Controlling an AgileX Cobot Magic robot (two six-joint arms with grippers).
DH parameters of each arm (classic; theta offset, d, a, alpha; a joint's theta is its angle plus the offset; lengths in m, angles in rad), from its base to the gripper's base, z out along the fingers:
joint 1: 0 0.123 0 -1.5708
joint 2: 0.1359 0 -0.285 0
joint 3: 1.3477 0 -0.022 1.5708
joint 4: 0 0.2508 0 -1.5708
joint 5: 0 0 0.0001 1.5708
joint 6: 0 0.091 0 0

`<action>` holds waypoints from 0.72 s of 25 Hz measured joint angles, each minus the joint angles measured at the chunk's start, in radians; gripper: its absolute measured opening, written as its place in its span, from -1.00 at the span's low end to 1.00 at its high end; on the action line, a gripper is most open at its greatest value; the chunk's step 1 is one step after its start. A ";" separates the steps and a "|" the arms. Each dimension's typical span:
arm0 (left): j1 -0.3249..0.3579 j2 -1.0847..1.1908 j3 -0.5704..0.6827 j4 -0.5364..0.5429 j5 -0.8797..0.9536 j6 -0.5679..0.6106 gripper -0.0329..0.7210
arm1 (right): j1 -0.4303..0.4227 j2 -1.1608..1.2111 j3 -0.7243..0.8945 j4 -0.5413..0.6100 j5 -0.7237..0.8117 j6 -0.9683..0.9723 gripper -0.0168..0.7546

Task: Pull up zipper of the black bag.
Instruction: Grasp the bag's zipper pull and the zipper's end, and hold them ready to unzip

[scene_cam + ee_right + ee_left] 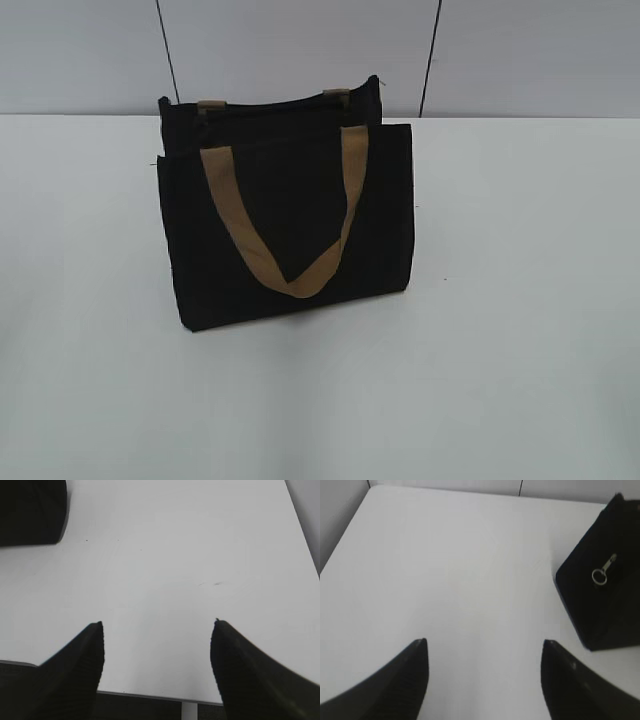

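The black bag (285, 220) stands upright on the white table, a little left of centre, with tan strap handles (290, 270) hanging down its front. In the left wrist view the bag's end (605, 595) shows at the right with the zipper's silver pull tab and ring (602, 571) hanging on it. The left gripper (485, 642) is open and empty over bare table, left of the bag. The right gripper (157, 625) is open and empty near the table's front edge; a corner of the bag (30, 510) shows at its top left. Neither gripper appears in the exterior view.
The white table (520, 300) stretches round the bag. A grey panelled wall (300, 40) stands behind it. The table's front edge (150, 696) shows under the right gripper, and its left edge (340, 545) shows in the left wrist view.
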 joint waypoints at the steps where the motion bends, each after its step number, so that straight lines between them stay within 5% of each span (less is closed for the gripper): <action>1: 0.000 0.040 0.003 -0.004 -0.069 0.000 0.49 | 0.000 0.000 0.000 0.000 0.000 0.000 0.36; 12: -0.051 0.520 0.208 -0.037 -1.073 0.066 0.49 | 0.000 0.000 0.000 0.000 0.000 0.000 0.36; 18: -0.110 0.826 0.232 -0.040 -1.358 0.040 0.49 | 0.000 0.000 0.000 0.000 0.001 0.000 0.36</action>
